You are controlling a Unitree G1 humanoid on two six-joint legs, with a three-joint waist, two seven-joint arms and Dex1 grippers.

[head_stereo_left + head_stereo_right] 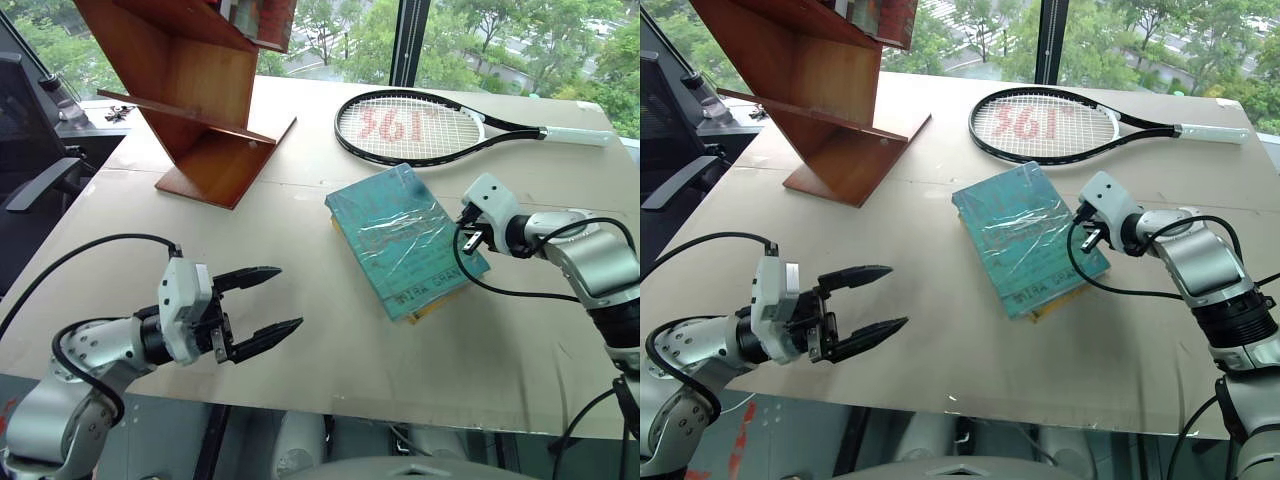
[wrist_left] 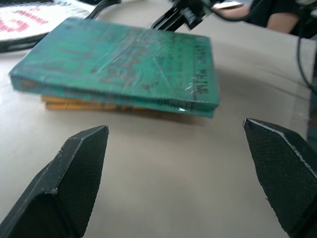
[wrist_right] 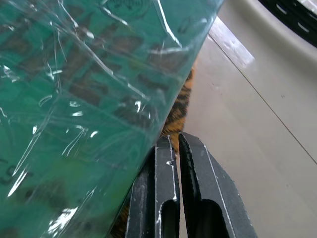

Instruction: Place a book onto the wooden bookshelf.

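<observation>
Teal book [image 1: 404,238] lying flat on table [image 1: 300,300], atop a yellow book [image 2: 84,105], well apart from wooden bookshelf [image 1: 195,95]. Judged thick, stiff, weighty; glossy wrap likely slippery, so grip across the free long edge. Left gripper [image 1: 258,311] spread wide, empty. Right gripper [image 3: 171,148] pressed closed at book's edge, holding nothing.

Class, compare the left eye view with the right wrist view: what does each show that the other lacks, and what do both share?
Left eye view alone: the wooden bookshelf, the whole tennis racket and the open left gripper. Right wrist view alone: the right gripper shut, its tips at the book's edge, against a yellow-orange book underneath. Both: the teal-green book and the table.
</observation>
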